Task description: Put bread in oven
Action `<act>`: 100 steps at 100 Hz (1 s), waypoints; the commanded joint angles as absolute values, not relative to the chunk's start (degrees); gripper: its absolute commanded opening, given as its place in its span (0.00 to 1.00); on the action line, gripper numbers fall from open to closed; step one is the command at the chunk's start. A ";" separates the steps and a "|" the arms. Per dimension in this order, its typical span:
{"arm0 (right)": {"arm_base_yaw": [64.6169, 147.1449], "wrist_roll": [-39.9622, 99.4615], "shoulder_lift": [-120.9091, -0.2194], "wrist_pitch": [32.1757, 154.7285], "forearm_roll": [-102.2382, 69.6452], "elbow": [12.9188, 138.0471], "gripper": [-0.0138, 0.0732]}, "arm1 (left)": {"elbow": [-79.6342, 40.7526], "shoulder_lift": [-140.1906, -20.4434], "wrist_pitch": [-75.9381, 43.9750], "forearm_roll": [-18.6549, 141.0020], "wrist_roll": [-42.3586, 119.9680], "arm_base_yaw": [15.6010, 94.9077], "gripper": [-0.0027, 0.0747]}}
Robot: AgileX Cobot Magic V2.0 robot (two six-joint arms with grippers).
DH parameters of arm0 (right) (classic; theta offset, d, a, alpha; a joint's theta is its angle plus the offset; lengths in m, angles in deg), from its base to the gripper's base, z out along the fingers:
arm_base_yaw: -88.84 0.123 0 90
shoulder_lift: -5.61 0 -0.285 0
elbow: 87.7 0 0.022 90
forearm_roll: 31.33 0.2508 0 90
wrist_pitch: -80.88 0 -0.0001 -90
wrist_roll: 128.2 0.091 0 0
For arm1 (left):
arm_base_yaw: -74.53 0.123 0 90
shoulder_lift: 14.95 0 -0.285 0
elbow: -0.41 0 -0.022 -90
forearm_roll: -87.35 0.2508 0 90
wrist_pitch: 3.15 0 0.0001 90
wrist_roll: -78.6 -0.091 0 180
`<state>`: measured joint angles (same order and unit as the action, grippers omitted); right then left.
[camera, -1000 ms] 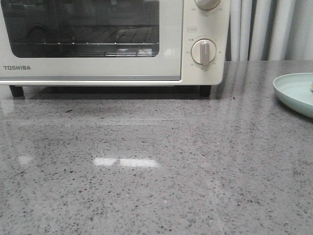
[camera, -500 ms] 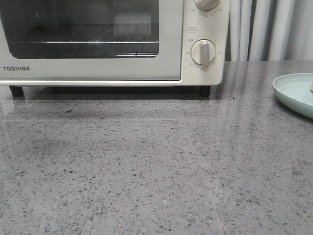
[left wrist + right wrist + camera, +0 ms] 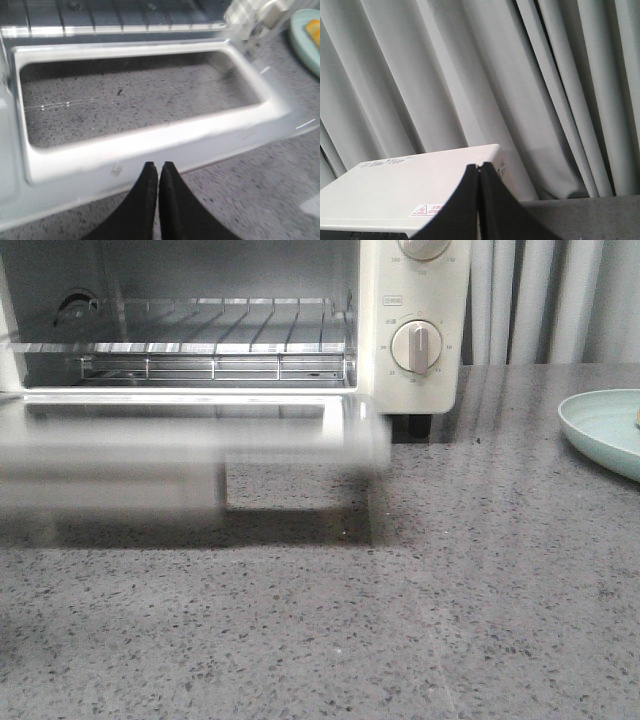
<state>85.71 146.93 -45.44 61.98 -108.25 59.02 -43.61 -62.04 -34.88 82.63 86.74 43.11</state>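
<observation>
The cream-white oven (image 3: 415,300) stands at the back left with its door (image 3: 190,445) swung down and blurred by motion; the wire rack (image 3: 215,365) shows inside. In the left wrist view the door's frame (image 3: 150,145) lies nearly flat, and my left gripper (image 3: 158,166) is shut, its tips just at the frame's outer edge with nothing between them. A sliver of the orange bread (image 3: 313,29) shows on the pale green plate (image 3: 300,47). My right gripper (image 3: 479,167) is shut and empty, up above the oven's top (image 3: 410,185). Neither gripper appears in the front view.
The pale green plate (image 3: 600,430) sits at the right edge of the grey speckled counter (image 3: 400,620). Grey curtains (image 3: 495,75) hang behind the oven. The dials (image 3: 416,346) are on the oven's right panel.
The oven door, closed in both earlier frames, has dropped open toward the front and is still blurred. The plate has not moved.
</observation>
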 commanded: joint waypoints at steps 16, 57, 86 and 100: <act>85.84 146.52 -45.53 58.74 -107.64 61.12 0.08 | -41.73 -47.79 -35.28 83.24 86.96 42.40 0.01; 85.84 146.52 -45.53 58.77 -107.64 61.12 0.08 | -41.73 -37.29 -31.22 84.54 86.96 42.40 0.01; 85.84 146.52 -45.53 58.77 -107.64 61.12 0.08 | -41.73 -37.40 -31.22 84.54 86.96 42.40 0.01; 86.32 146.37 -45.63 59.71 -107.64 61.12 0.08 | -41.73 -37.40 -31.22 84.54 86.96 42.40 0.01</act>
